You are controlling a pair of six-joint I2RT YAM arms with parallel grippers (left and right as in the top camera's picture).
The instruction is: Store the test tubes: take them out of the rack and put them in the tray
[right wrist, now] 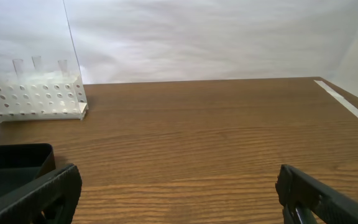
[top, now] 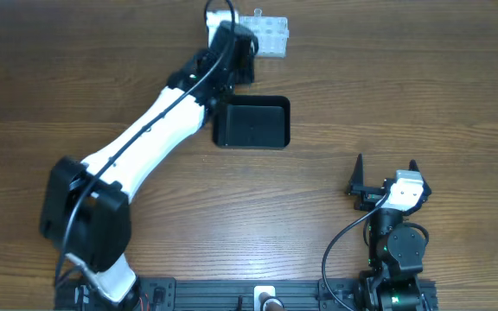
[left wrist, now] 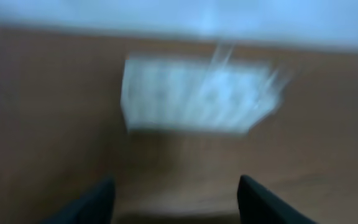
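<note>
A white test tube rack (top: 266,34) stands at the far edge of the table, with clear tubes (right wrist: 37,63) upright in it. The black tray (top: 252,122) lies just in front of it, nothing visible inside. My left gripper (top: 232,39) is over the rack's left end; in the left wrist view the rack (left wrist: 197,93) is blurred ahead of the open fingers (left wrist: 86,205), nothing between them. My right gripper (top: 386,173) rests open near its base, well to the right of the tray (right wrist: 11,162), holding nothing.
The wooden table spreads bare to the right of the rack and tray. A white wall stands behind the table's far edge. A cable runs along the left arm (top: 145,130), which crosses the tray's left side.
</note>
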